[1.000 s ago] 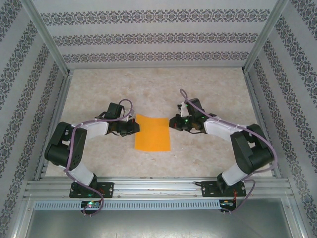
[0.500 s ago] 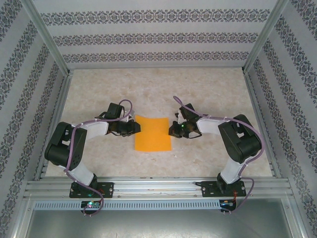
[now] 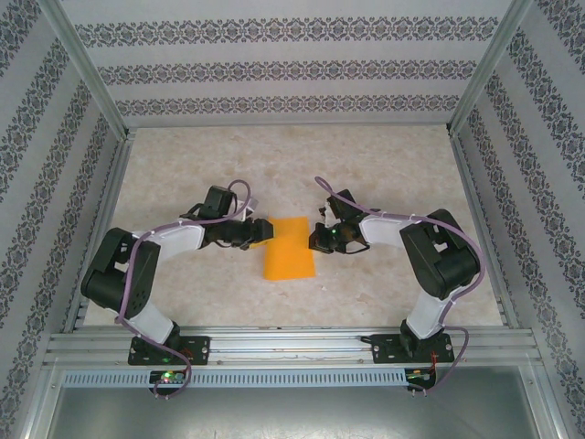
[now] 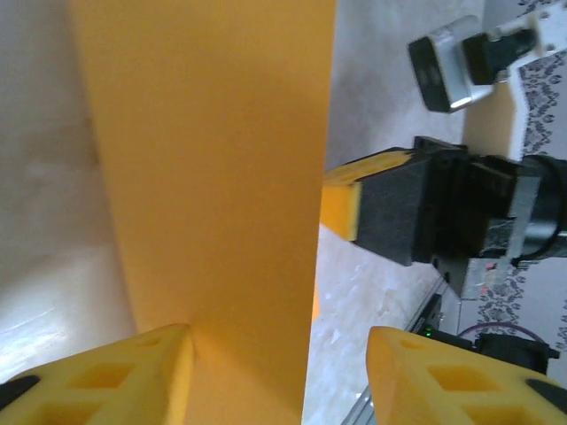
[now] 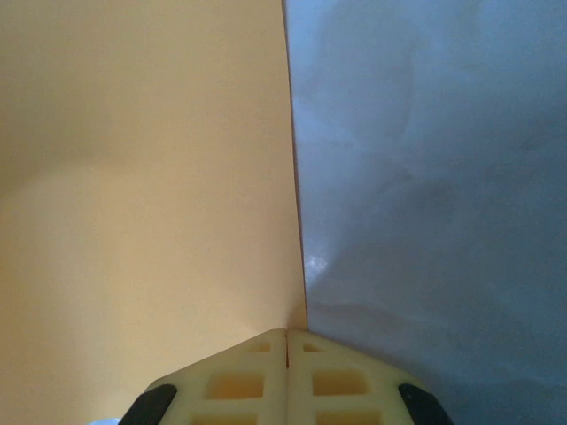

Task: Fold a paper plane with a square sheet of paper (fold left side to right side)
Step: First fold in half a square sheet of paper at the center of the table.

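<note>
Marbled beige table (image 3: 384,174) lies between patterned walls. The left gripper (image 3: 260,230) stands with jaws parted at the square sheet of paper (image 3: 292,256), which lies mid-table and looks folded rightward. The right gripper (image 3: 318,240), closed, sits at its right edge. The crease likely needs pressing next.

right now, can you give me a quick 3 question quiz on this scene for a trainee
1. True or false: the left gripper has its jaws apart.
2. What colour is the sheet of paper? A blue, B orange, C white.
3. Fill in: the right gripper is ___ at the right edge of the sheet of paper.
Key: 1 true; 2 B; 3 shut.
</note>
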You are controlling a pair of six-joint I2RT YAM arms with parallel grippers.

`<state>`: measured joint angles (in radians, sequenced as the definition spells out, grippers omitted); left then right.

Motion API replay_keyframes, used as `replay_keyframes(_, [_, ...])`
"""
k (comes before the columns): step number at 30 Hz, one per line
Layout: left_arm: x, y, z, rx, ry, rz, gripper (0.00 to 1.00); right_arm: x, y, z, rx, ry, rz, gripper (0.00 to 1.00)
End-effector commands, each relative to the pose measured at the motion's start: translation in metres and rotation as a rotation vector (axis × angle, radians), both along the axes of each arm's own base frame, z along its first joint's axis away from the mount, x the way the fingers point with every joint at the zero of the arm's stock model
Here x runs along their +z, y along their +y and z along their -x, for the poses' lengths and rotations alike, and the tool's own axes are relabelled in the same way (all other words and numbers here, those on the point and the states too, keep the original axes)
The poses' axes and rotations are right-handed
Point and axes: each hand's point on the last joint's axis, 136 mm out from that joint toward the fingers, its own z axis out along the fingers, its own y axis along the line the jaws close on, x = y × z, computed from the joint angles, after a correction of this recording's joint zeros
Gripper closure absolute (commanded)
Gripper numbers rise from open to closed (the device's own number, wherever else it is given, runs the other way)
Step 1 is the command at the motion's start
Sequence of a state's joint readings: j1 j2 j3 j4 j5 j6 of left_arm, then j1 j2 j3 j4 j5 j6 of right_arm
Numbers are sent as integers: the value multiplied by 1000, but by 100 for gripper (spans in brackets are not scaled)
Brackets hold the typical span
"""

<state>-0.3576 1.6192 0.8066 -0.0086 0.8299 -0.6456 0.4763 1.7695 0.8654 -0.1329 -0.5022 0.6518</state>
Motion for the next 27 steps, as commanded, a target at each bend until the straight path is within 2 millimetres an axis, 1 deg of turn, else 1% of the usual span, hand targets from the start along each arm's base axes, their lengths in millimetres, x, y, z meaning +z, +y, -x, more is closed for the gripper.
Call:
replay_keyframes(1, [10, -23, -8, -39, -31, 41, 43, -20, -6, 12, 13, 48, 67, 100])
replay_keyframes(5, [3, -38, -11, -64, -22, 39, 43, -17, -1, 12, 17, 39, 44, 100])
replay_keyframes(7, [-1, -41, -12, -65, -18, 31, 43, -14, 1, 12, 16, 32, 29, 100])
replay_keyframes(10, [-5, -44, -13, -69, -17, 21, 46, -11, 4, 11, 13, 25, 2, 100])
replay_keyframes(15, [-10, -51, -12, -85, -9, 11, 59, -6, 9, 8, 6, 10, -32, 100])
replay_keyframes(21, [-18, -51, -12, -86, -3, -29, 80, 2, 12, 4, 3, -16, -60, 100])
replay_keyframes(27, [-22, -51, -13, -79, 2, -41, 91, 16, 13, -2, -15, -61, -89, 100])
